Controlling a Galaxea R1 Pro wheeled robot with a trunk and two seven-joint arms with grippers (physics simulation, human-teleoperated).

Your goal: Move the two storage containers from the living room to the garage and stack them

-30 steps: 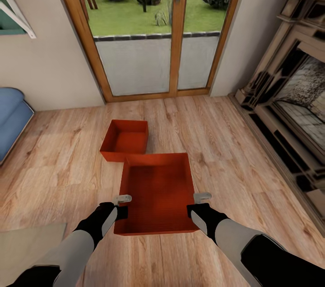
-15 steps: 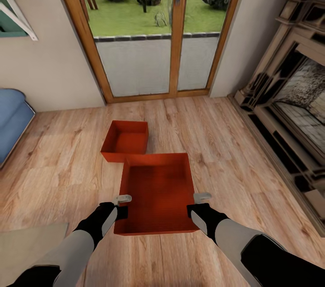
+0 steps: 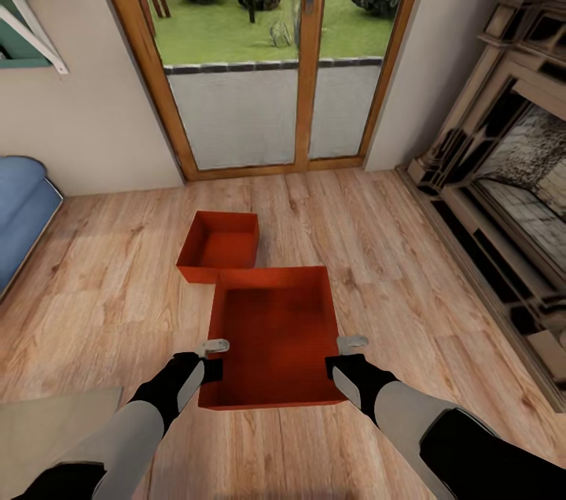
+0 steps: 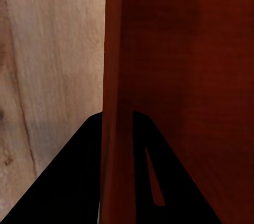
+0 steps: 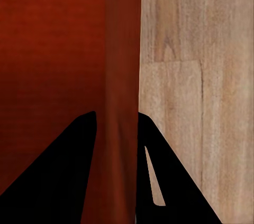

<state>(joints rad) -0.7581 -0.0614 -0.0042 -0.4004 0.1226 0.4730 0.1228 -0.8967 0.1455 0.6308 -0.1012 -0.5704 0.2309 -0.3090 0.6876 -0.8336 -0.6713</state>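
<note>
I hold one orange-red storage container (image 3: 275,335) in front of me over the light wood-plank floor of the living room. My left gripper (image 3: 211,358) is shut on its left wall (image 4: 117,76), which runs between the fingers. My right gripper (image 3: 339,357) is shut on its right wall (image 5: 123,76) in the same way. The second storage container (image 3: 220,245) sits on the planks just beyond the held one, toward the glass doors.
Wood-framed glass doors (image 3: 271,52) stand straight ahead. A blue sofa (image 3: 20,209) edges in at the left, a dark fireplace surround (image 3: 503,193) lines the right side, and a pale rug corner (image 3: 47,429) lies at the lower left.
The whole picture has slid slightly: the sofa and wall shelf sit a little lower and further right. The held container and both grippers keep their place in view.
</note>
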